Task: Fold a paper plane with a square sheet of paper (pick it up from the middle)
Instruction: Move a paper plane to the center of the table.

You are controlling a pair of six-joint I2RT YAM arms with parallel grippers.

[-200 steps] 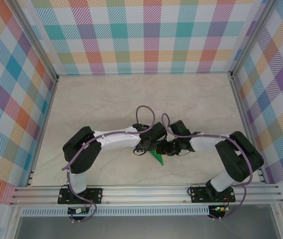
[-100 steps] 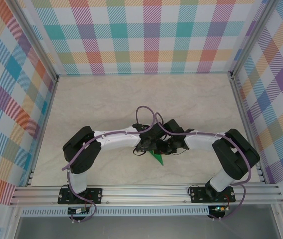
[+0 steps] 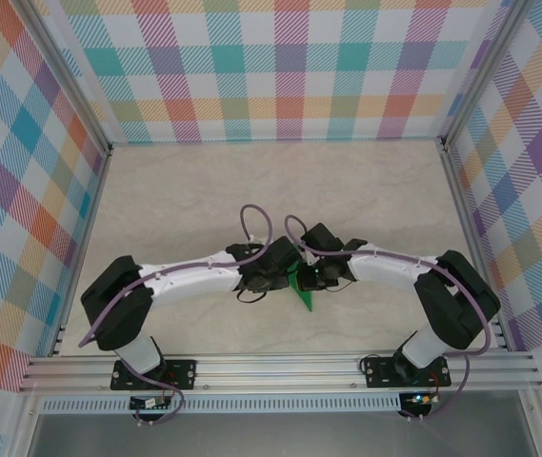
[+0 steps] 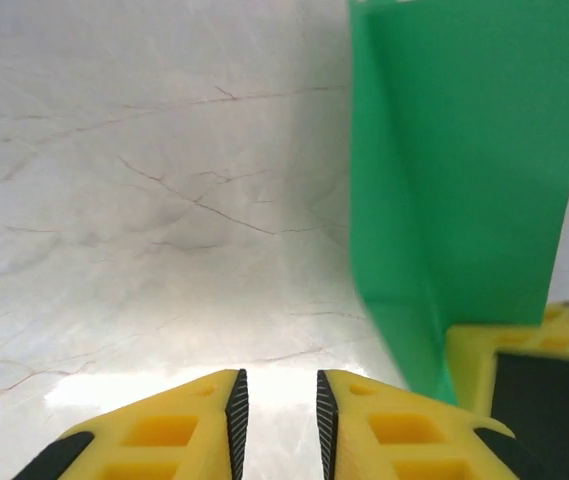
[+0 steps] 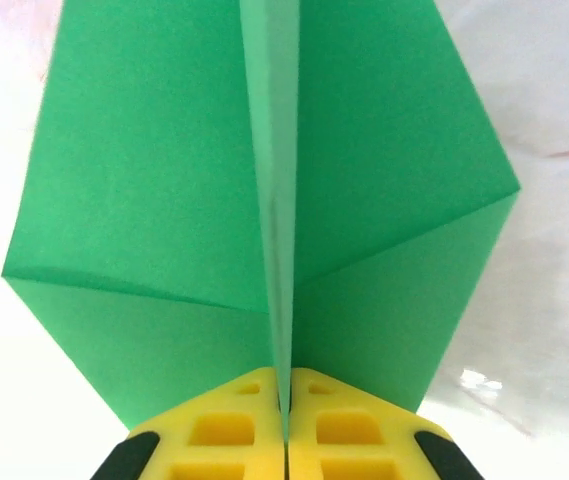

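Pinching the paper plane (image 5: 264,200) by its centre fold, the right gripper (image 5: 286,405) is clamped tight, wings splayed either side (main creases probably done; flattening left). The left gripper (image 4: 276,400) stands slightly parted, empty, just beside it. Far table (image 3: 271,190) lies bare, near rail (image 3: 280,367) close.

Three views sharing the paper plane (image 3: 301,293)
From overhead we look down on it from afar; our left wrist view sits low and close beside it, our right wrist view close against its upright fold.
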